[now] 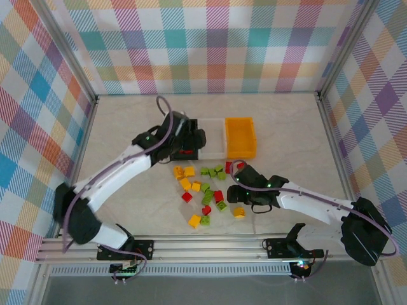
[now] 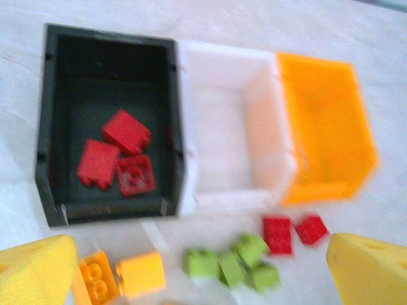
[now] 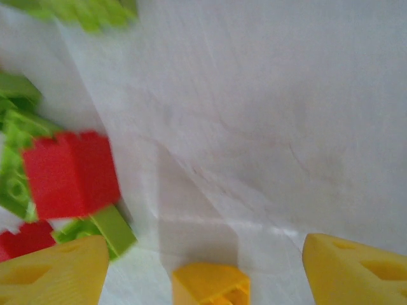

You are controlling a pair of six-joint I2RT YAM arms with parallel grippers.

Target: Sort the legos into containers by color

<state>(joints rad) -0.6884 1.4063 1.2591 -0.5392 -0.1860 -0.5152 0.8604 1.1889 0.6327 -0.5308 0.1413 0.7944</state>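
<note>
Red studded plastic bricks lie in the black rectangular bin, far left, under my spread left claw; my right claw, also spread, straddles a yellow-orange brick, so closing on it seems next.

The overhead view is bright, evenly lit and sharp, with faint soft shadows on the pale table. Both wrist views are blurred. The black bin smears at its edges. The red brick looks fuzzy, and the green bricks at far left are streaked.
</note>
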